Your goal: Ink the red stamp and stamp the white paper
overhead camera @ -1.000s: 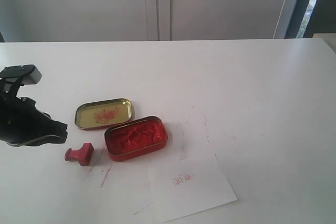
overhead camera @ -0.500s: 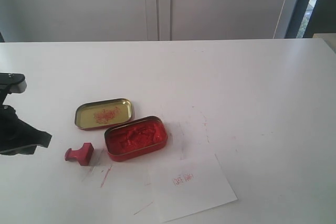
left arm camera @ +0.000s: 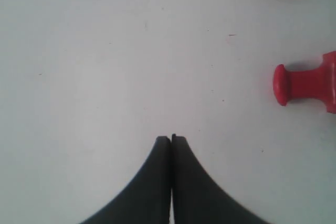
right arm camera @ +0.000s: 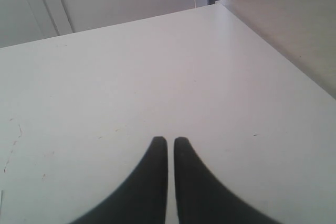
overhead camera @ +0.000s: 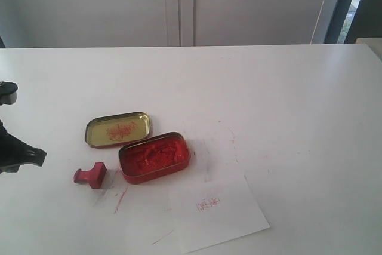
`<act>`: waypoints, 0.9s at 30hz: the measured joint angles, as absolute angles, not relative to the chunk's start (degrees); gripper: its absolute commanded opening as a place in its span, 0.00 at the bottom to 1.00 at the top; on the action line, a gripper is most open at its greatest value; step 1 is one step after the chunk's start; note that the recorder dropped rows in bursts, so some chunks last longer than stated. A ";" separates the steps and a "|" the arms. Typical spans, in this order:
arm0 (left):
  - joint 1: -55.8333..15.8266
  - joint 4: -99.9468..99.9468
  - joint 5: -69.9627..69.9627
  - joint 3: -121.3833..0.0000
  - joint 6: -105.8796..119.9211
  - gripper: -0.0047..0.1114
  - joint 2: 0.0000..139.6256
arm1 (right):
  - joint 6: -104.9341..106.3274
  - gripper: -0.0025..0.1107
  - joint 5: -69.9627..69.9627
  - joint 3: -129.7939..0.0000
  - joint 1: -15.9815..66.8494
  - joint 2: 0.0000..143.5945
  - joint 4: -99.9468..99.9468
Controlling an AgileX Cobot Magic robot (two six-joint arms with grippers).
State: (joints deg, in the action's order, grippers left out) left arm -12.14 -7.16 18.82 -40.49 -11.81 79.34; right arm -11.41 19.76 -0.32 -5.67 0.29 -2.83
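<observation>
**Left pincer point(overhead camera: 39, 157) pressed together, stamp lying to its right**

The left pincer point(left arm camera: 171, 139) sits at the far left edge of the exterior view, low over the white table point(overhead camera: 286, 100). Its black fingers are pressed together and hold nothing.

To its right, near but apart, the small red block-shaped stamp with a knob handle point(overhead camera: 91, 175) lies on its side on the table. Its long axis runs roughly left to right, with the knob point(left arm camera: 281, 83) towards the pincer and the block end away from it.

Just right of the stamp stands the open red rounded-rectangle ink tin point(overhead camera: 150, 175). The gold-coloured metal lid point(overhead camera: 96, 134) lies just beyond the tin, on its far side. Further right and nearer lies the plain white rectangular paper sheet point(overhead camera: 236, 222), which carries a small red mark.

The right pincer point(right arm camera: 171, 141) does not show in the exterior view. Its own camera shows only bare table, its fingers all but together with a thin slit between them and nothing held.

The left arm looks the better placed. A grasp would probably need the fingers to spread and then travel right to the knob.
</observation>
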 measured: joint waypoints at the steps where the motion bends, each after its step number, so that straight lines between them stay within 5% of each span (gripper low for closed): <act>1: -12.27 -7.58 18.94 -40.49 -12.22 0.04 79.34 | -11.41 0.07 19.76 -0.32 -5.67 0.29 -2.83; 10: -18.66 -8.38 21.26 -40.49 -14.09 0.04 76.39 | -11.41 0.07 19.76 -0.32 -5.67 0.29 -2.83; 27: -19.17 -5.77 27.11 -36.35 -14.66 0.04 58.48 | -11.41 0.07 19.76 -0.32 -5.67 0.29 -2.83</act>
State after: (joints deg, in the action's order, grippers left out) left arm -19.17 -5.77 27.11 -36.35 -14.66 58.48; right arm -11.41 19.76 -0.32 -5.67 0.29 -2.83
